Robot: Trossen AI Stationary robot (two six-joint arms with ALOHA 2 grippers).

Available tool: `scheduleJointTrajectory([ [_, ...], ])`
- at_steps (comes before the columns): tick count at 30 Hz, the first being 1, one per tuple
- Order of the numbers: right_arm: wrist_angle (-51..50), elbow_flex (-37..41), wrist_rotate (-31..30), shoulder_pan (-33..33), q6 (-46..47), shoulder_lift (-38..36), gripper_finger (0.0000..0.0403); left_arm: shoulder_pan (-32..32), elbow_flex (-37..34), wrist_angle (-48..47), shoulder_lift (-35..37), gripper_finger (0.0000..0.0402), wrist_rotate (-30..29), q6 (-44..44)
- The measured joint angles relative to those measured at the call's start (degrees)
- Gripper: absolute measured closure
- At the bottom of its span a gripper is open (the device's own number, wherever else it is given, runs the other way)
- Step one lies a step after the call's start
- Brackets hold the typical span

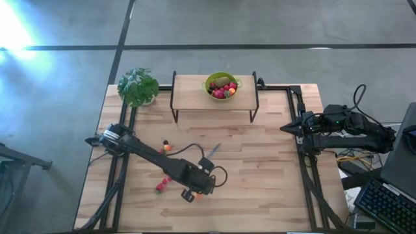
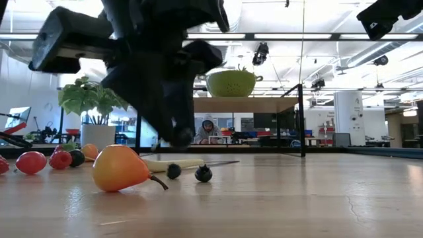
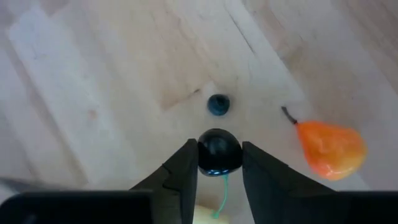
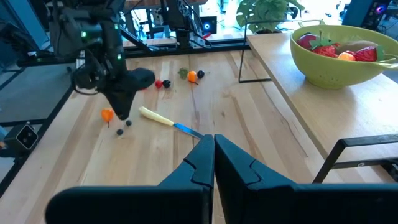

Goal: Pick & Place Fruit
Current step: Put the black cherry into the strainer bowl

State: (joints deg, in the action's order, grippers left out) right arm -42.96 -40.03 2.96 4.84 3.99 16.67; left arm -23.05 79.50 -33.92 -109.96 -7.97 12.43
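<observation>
This is a robotics lab set in a big open-plan workspace. A butcher-block wooden table (image 1: 260,156) on a black metal frame stands on a polished grey concrete floor (image 1: 260,23) marked with dark lines. Two dark robot arms are bolted to the table's left and right edges, with loose cables trailing at the right beside a keyboard (image 1: 389,203). Looking level across the tabletop, the far room has an exposed ceiling with long strip lights (image 2: 297,36) and hanging gear, white columns, rows of desks with monitors (image 2: 264,120), and a person in a hood (image 2: 209,129) seated at one. More black rigs stand beyond the table's left side.
</observation>
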Motion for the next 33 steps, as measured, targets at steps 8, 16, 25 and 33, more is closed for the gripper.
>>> scheduleJointTrajectory([
  [8, 0.0, 0.0, 0.0, 0.0, 0.0, 0.0, 0.0394, 1.8, 0.5, -1.7, 3.0, 0.029, -13.9, 5.9],
  [16, 0.0, 0.0, 0.0, 0.0, 0.0, 0.0, 0.0394, 4.7, 5.2, -1.9, 4.6, 0.0287, -30.8, 15.2],
  [25, 0.0, 0.0, 0.0, 0.0, 0.0, 0.0, 0.0394, 10.0, 14.8, -1.4, 5.3, 0.0291, -44.7, 26.2],
  [33, 0.0, 0.0, 0.0, 0.0, 0.0, 0.0, 0.0394, 21.3, 19.4, -0.8, 5.3, 0.029, -43.4, 29.3],
])
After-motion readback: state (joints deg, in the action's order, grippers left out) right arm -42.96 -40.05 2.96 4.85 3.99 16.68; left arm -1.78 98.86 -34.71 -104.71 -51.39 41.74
